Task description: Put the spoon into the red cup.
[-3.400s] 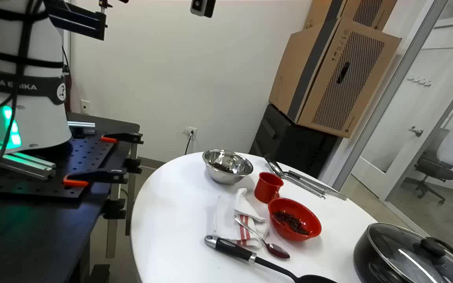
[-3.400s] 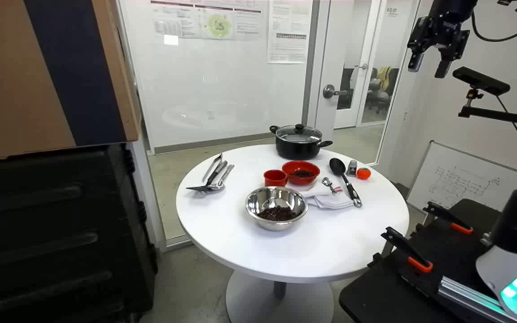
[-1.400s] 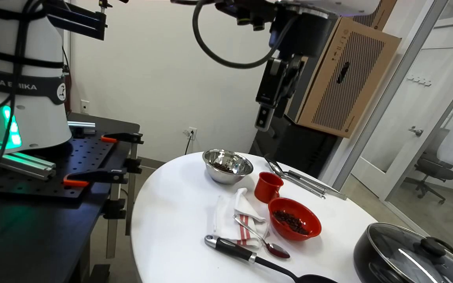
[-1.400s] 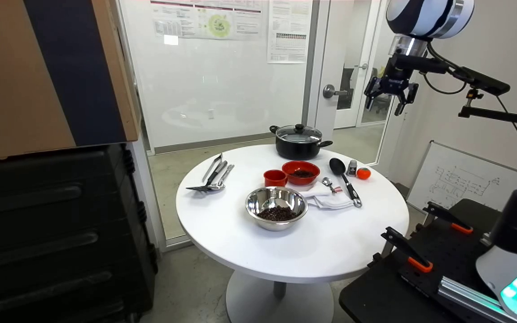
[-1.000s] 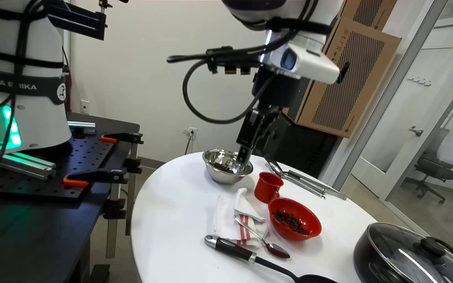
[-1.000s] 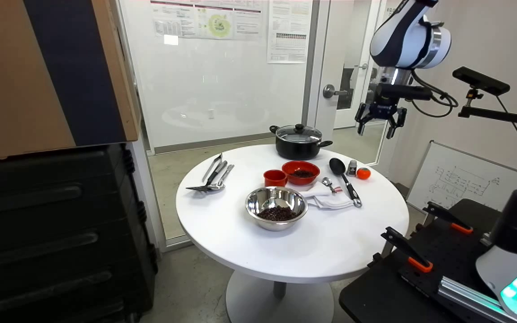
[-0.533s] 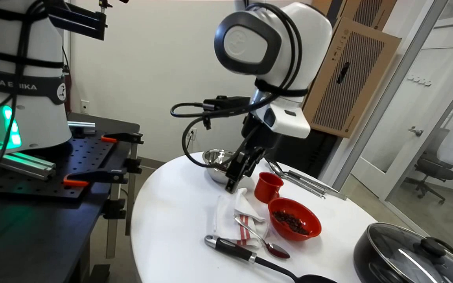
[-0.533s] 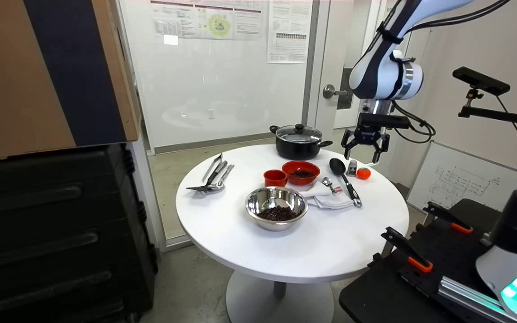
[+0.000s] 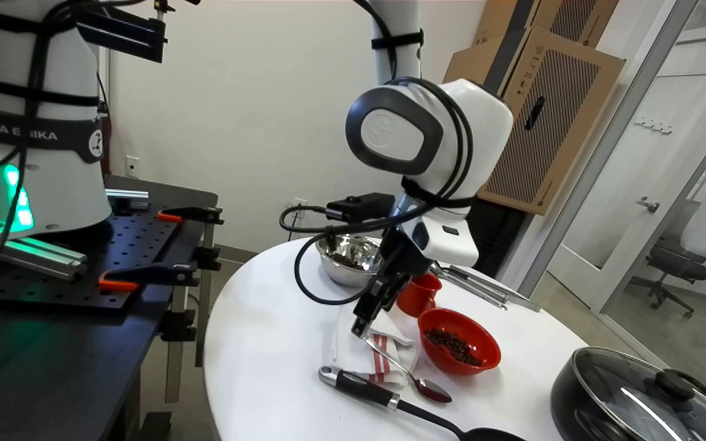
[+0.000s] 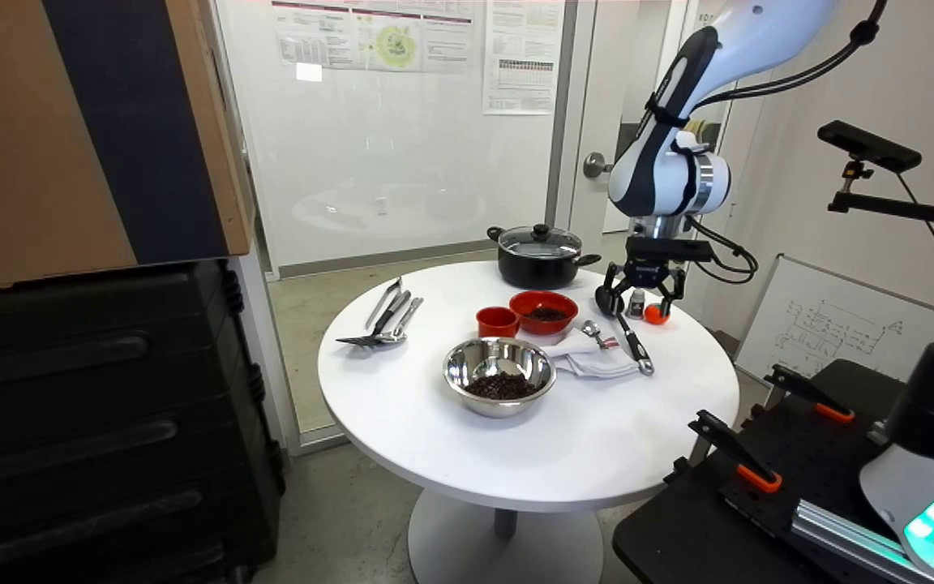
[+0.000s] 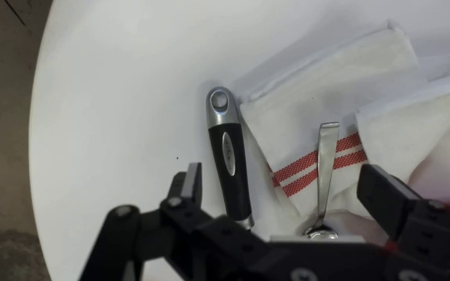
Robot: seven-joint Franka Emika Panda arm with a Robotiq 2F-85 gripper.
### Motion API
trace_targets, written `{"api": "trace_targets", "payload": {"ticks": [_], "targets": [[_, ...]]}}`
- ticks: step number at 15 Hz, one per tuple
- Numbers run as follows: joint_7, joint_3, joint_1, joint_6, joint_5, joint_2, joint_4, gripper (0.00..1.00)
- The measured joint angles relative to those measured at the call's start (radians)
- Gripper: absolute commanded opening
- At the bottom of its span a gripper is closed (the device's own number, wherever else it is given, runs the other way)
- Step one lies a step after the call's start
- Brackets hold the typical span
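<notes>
The metal spoon (image 9: pixel 431 390) lies with its handle across the white cloth (image 9: pixel 350 349) and its bowl past the cloth's edge. It also shows in an exterior view (image 10: pixel 591 328). In the wrist view the spoon (image 11: pixel 325 168) lies between my fingers, its bowl partly hidden by the gripper. My gripper (image 11: pixel 281 177) is open and empty, above the table. The gripper shows in both exterior views (image 9: pixel 362 331) (image 10: pixel 639 307). The red cup (image 9: pixel 413 298) stands upright between the metal bowl and the red bowl, partly hidden by the arm; it shows fully in an exterior view (image 10: pixel 498 323).
A black ladle (image 11: pixel 231 171) lies beside the spoon, its handle also between my fingers. Around stand a red bowl (image 9: pixel 489 343) with dark bits, a metal bowl (image 10: pixel 499 410), a lidded pot (image 10: pixel 536 268), a shaker (image 10: pixel 636 306) and a tomato (image 10: pixel 658 315). Utensils (image 10: pixel 390 320) lie opposite.
The arm has come down from high above, out to over the table, and the open gripper is now low by the spoon's handle end. The objects on the table have not moved.
</notes>
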State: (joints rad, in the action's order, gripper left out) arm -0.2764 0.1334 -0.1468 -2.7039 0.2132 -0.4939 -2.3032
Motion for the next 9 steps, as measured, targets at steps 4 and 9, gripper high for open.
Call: {"api": "trace_targets", "payload": {"ticks": [4, 9], "targets": [[0.000, 0.000, 0.000, 0.000, 0.000, -0.009, 0.005, 1.00], [0.002, -0.001, 0.000, 0.002, 0.000, -0.010, 0.004, 1.00]]}}
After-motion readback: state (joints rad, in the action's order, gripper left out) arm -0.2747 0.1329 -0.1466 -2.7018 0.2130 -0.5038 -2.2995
